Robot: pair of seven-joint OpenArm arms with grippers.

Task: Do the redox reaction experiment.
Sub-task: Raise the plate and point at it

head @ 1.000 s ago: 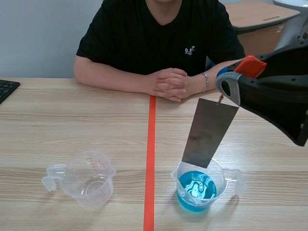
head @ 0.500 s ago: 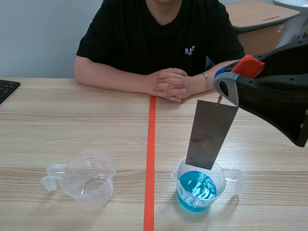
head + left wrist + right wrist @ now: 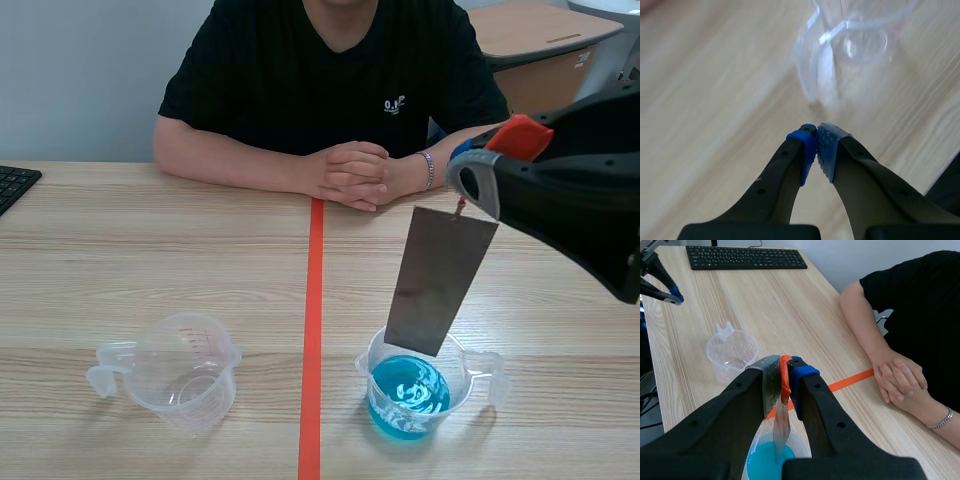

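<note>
Metal plate (image 3: 440, 280) hangs tilted over the beaker of blue liquid (image 3: 410, 395), right of the tape line (image 3: 312, 330), grasped at its top by the right tool (image 3: 478, 170). Left tool (image 3: 816, 146) is clenched on nothing, with the empty beaker (image 3: 185, 372) just ahead.

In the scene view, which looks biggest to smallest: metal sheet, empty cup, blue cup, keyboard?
1. Metal sheet: longest, but raised, so unsure.
2. Empty measuring cup and measuring cup of blue liquid: alike.
3. Keyboard: only a corner shows.
</note>
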